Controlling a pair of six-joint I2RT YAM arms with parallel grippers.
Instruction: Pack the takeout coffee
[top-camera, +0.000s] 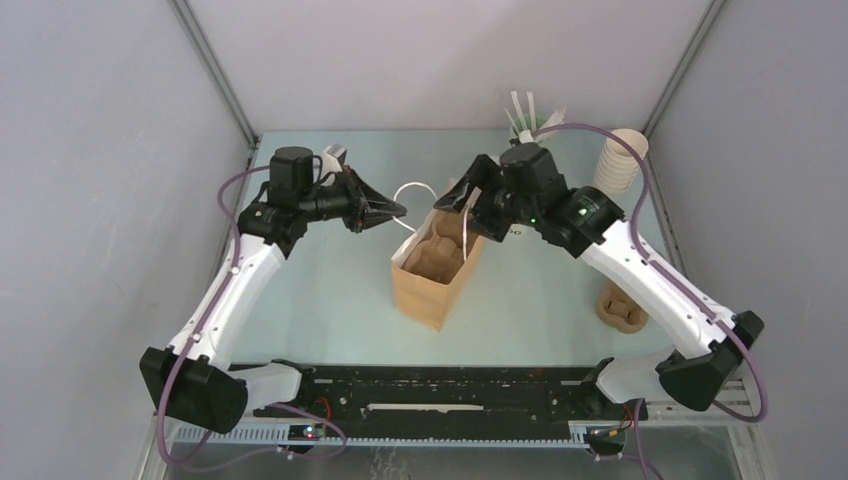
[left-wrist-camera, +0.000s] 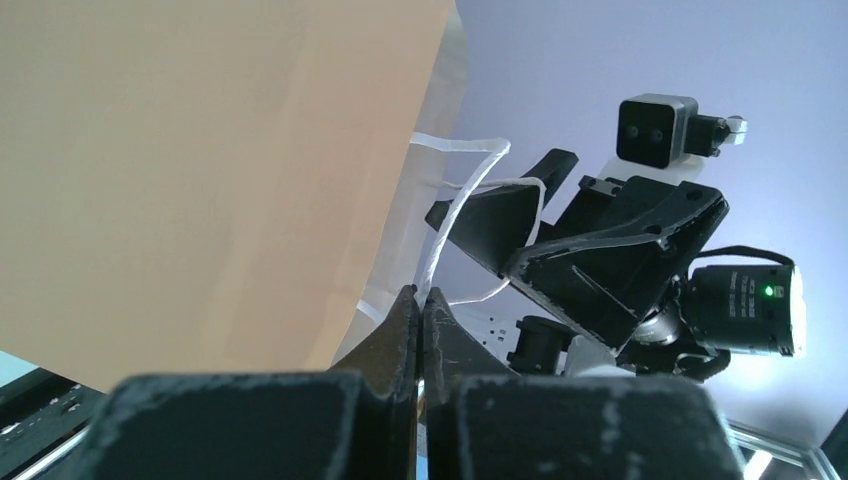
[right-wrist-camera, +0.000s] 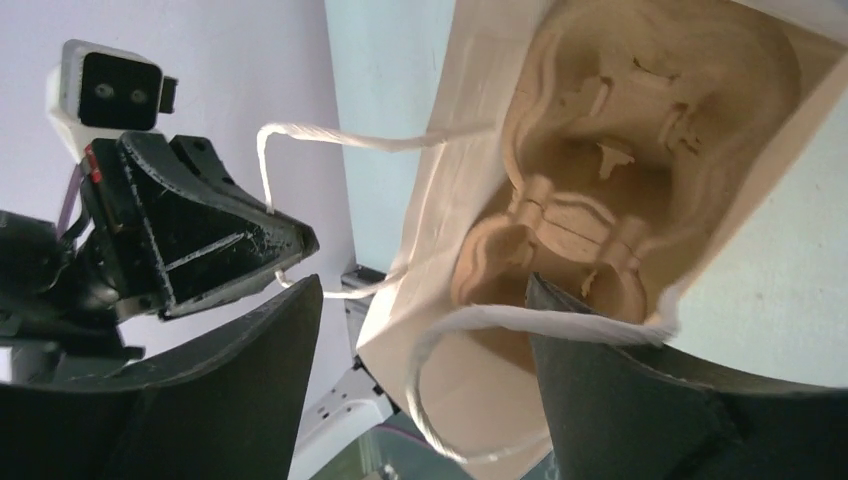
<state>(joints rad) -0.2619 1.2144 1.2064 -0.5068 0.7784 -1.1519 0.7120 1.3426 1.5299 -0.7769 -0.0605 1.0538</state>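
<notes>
A brown paper bag (top-camera: 428, 290) stands open mid-table with a moulded cardboard cup carrier (top-camera: 438, 255) inside it. My left gripper (top-camera: 398, 211) is shut on one white cord handle (left-wrist-camera: 448, 225) of the bag, held off to the bag's left. My right gripper (right-wrist-camera: 424, 285) is open at the bag's far rim, and the other handle loop (right-wrist-camera: 440, 340) hangs between its fingers. The carrier's pockets (right-wrist-camera: 640, 130) look bare in the right wrist view. The takeout coffee is out of view.
A green cup of white sticks (top-camera: 530, 120) and a tall stack of lidless cream cups (top-camera: 620, 160) stand at the back right. A second cardboard carrier (top-camera: 622, 308) lies at the right, beside the right arm.
</notes>
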